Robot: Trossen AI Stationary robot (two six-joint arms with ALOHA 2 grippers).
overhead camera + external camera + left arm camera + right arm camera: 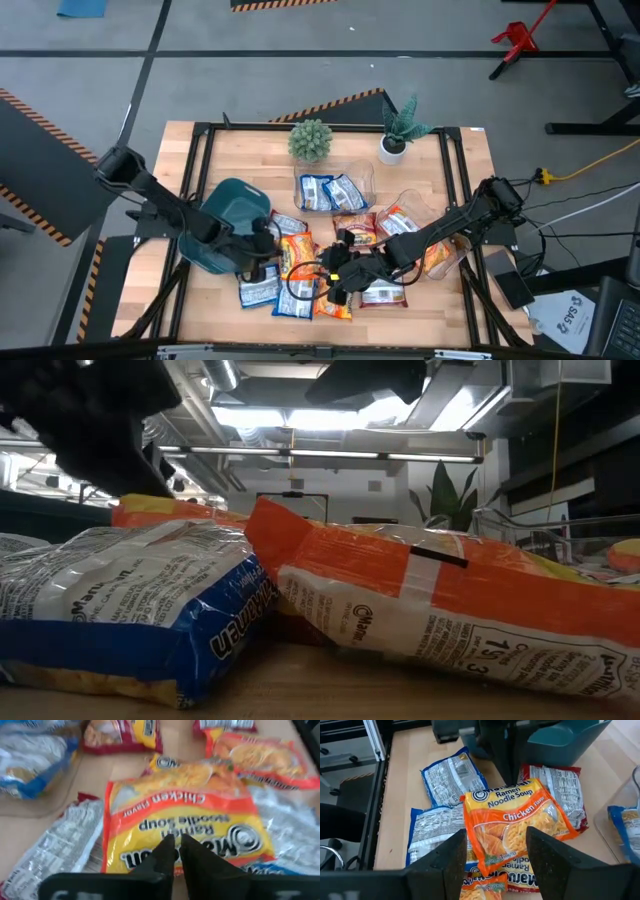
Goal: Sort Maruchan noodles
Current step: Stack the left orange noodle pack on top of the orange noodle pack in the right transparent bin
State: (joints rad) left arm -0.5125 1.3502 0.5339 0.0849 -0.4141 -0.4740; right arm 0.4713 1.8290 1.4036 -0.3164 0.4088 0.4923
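Note:
Several Maruchan packets lie in a loose pile on the near middle of the table [300, 285]: blue-and-white [451, 775], red-brown [560, 785] and orange-yellow. An orange-yellow chicken packet [185, 820] lies on top of the others. My left gripper [176, 852] is at that packet's edge next to the dark teal bin [225, 225] and is shut on it. My right gripper [495, 862] hangs open above the pile's right side [340, 275] and touches nothing. In the low view a blue-and-white packet [130, 610] and an orange one [450, 600] lie flat on the table. My left gripper pinches the orange-yellow chicken packet by the middle of its long edge [176, 865], the one at the name end [512, 782], between its two fingers. The fingers slant down from the bin's side. The rest of the packet lies on the packets under it.
A clear tub [335, 190] at the table's middle holds blue-and-white packets; a second clear tub [425, 230] to the right holds orange ones. Two small potted plants [310, 140] [397, 135] stand at the far edge. The black frame rails [455, 180] run along the table's sides.

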